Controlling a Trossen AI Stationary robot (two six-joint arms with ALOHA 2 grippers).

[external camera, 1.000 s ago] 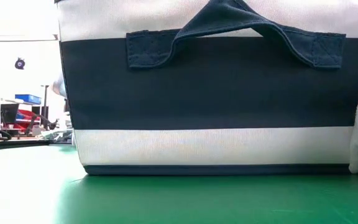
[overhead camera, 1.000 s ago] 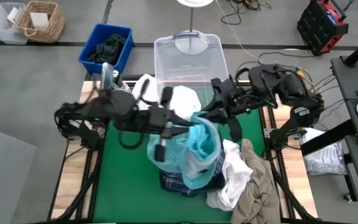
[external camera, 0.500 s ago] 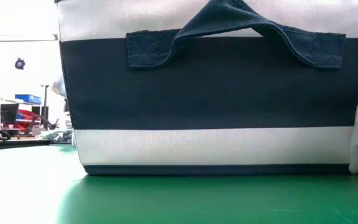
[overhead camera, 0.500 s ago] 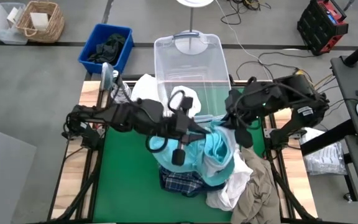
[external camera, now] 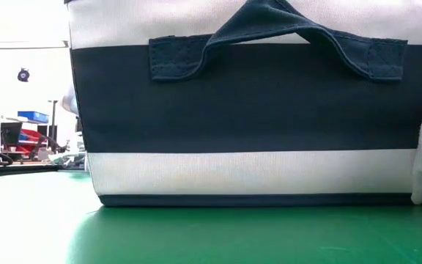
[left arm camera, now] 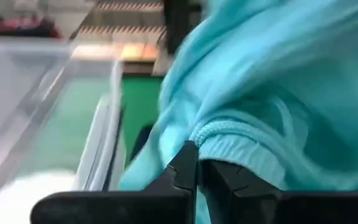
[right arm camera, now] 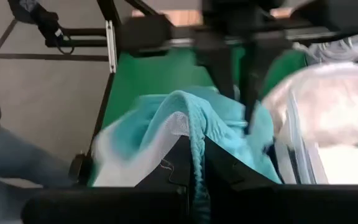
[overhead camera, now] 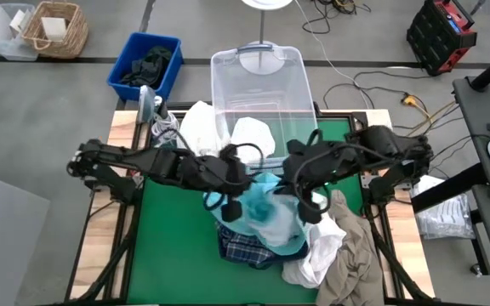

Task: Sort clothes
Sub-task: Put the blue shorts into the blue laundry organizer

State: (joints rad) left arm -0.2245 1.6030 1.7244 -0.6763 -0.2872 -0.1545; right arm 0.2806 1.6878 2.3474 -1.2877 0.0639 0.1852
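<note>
We see left end effector and right end effector each clamped on the teal garment above the worktop.

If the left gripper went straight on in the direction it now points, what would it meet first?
Probably the right gripper. The left gripper, shut on the soft teal fabric garment, points across it toward that gripper; depth is unclear.

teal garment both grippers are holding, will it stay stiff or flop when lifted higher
Probably floppy: the teal garment bunches and droops in soft folds between the left gripper and the right gripper. It looks light for its bulk. Its trailing lower part may drag over the plaid garment beneath.
</note>
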